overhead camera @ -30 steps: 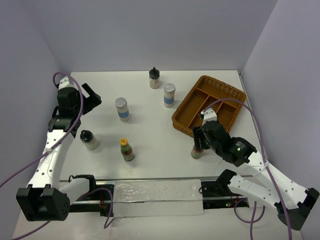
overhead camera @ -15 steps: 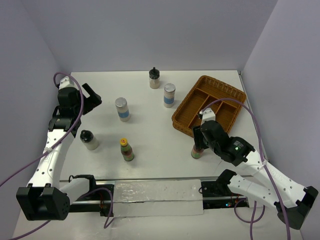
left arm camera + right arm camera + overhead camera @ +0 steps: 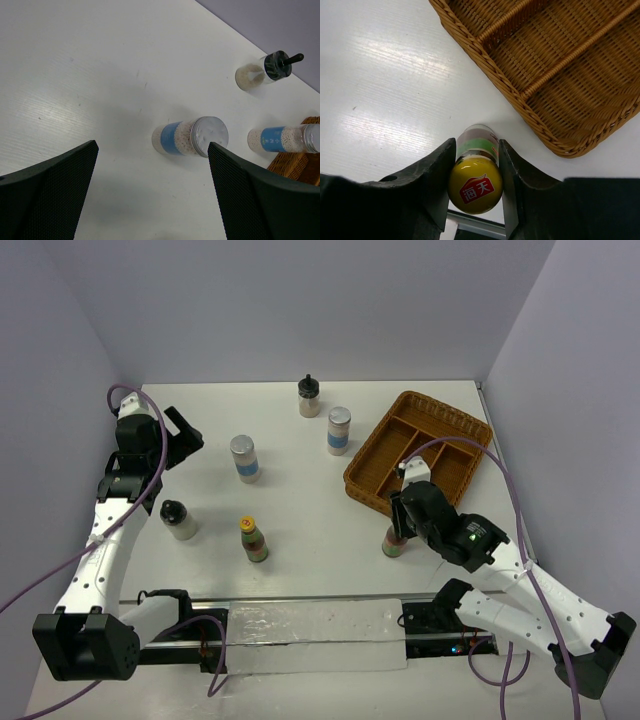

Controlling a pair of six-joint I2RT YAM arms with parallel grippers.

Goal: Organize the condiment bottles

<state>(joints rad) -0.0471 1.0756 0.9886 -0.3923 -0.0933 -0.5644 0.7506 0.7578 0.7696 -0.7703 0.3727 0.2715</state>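
Note:
My right gripper [image 3: 397,530] is shut on a slim dark bottle with a yellow cap and red/green label [image 3: 394,541], upright just in front of the wicker basket [image 3: 372,435]. In the right wrist view the cap [image 3: 475,186] sits between the two fingers [image 3: 432,185]. The second yellow-capped bottle [image 3: 253,539] stands mid-table. Two silver-lidded blue-band bottles [image 3: 243,458] [image 3: 339,430] and two black-capped pale bottles [image 3: 178,520] [image 3: 308,397] stand apart. My left gripper [image 3: 183,437] is open and empty at the far left; its view shows one blue-band bottle [image 3: 190,137] between the fingers [image 3: 260,200], farther off.
The basket has several empty compartments and shows in the right wrist view [image 3: 520,102], its corner close to the held bottle. A metal rail [image 3: 300,625] runs along the near table edge. Walls close off the back and sides.
The right wrist has shifted very slightly over the yellow-capped bottle. The bottles and the left arm have not moved.

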